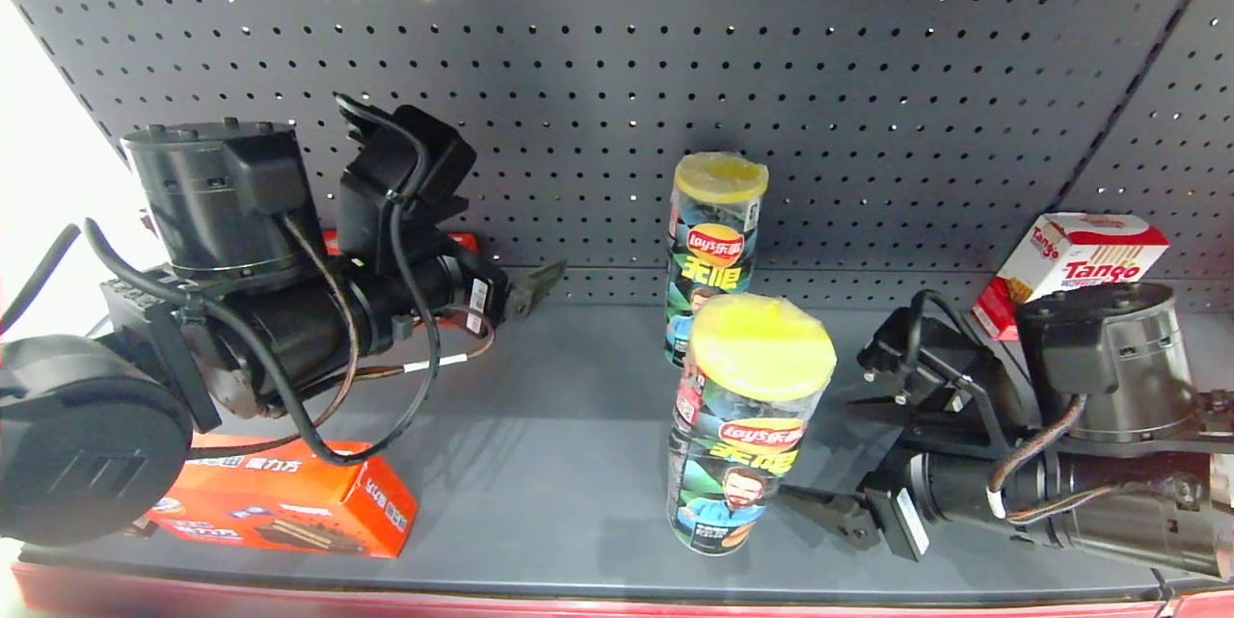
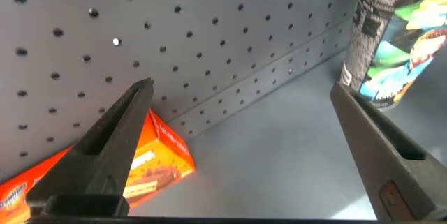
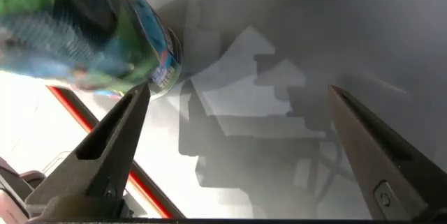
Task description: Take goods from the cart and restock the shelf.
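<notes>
Two chip cans with yellow lids stand upright on the grey shelf (image 1: 540, 425): the back can (image 1: 718, 247) near the pegboard and the front can (image 1: 747, 425) near the shelf's edge. My right gripper (image 1: 815, 452) lies low just right of the front can, open and apart from it. In the right wrist view that can (image 3: 91, 35) sits beyond one finger (image 3: 112, 154) of my open right gripper (image 3: 237, 95), outside the gap. My left gripper (image 1: 540, 282) hovers over the shelf's left part, pointing toward the back can. It is open (image 2: 241, 91) and empty, with the back can (image 2: 398, 35) ahead.
An orange box (image 1: 289, 502) lies flat at the shelf's front left under my left arm. Another orange box (image 2: 154, 165) rests against the pegboard behind the left gripper. A red and white wafer box (image 1: 1070, 266) leans at the back right. The shelf's red front lip (image 3: 91, 123) runs close by.
</notes>
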Robot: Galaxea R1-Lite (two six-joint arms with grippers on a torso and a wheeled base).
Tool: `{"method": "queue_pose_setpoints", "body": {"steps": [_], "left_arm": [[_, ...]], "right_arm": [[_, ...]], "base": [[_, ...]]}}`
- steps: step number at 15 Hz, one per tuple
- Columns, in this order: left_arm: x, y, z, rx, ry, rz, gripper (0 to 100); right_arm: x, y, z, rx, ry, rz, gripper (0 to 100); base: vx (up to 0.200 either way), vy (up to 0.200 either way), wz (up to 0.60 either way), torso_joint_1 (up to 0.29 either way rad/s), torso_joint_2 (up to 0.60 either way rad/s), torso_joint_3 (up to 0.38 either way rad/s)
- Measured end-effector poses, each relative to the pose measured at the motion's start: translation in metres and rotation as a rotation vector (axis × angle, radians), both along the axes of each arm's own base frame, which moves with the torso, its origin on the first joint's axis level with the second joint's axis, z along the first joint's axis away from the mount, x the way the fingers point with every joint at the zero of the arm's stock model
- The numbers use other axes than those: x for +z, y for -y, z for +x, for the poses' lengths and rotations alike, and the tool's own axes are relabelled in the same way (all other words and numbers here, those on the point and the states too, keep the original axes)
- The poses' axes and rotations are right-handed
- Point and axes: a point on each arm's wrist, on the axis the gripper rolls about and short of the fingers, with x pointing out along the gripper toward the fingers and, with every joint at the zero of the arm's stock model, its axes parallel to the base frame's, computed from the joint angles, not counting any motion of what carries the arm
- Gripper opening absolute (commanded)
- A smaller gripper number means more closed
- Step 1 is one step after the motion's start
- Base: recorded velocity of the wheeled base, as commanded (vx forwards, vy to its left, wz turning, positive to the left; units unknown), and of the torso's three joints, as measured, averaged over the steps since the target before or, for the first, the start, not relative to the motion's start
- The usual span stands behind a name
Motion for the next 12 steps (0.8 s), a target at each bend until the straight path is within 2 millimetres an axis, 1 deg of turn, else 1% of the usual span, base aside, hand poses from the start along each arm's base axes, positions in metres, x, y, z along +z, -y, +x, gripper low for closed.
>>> {"method": "queue_pose_setpoints", "body": {"steps": [2,4,5,7,9,11,12], "left_arm": [[0.003,-0.004,-0.007,0.000,0.005,-0.002,100],[0.018,-0.013,-0.022,0.006,0.034,-0.016,100],[0.026,-0.018,-0.033,0.008,0.047,-0.021,100],[0.043,-0.030,-0.060,0.009,0.086,-0.035,100],[0.051,-0.045,-0.095,0.007,0.125,-0.047,100],[0.049,-0.063,-0.134,0.005,0.147,-0.038,100],[0.045,-0.074,-0.157,0.002,0.153,-0.032,100]], "right_arm": [[0.007,0.015,-0.001,-0.049,0.024,0.018,100],[0.026,0.040,-0.008,-0.127,0.099,0.067,100],[0.037,0.053,-0.015,-0.164,0.151,0.098,100],[0.058,0.079,-0.037,-0.246,0.277,0.162,100],[0.069,0.104,-0.069,-0.325,0.390,0.210,100],[0.063,0.121,-0.103,-0.383,0.463,0.249,100],[0.053,0.128,-0.120,-0.402,0.486,0.263,100]], "base": [[0.000,0.000,0.00,0.000,0.00,0.000],[0.000,0.000,0.00,0.000,0.00,0.000],[0.000,0.000,0.00,0.000,0.00,0.000],[0.000,0.000,0.00,0.000,0.00,0.000],[0.000,0.000,0.00,0.000,0.00,0.000],[0.000,0.000,0.00,0.000,0.00,0.000],[0.000,0.000,0.00,0.000,0.00,0.000]]}}
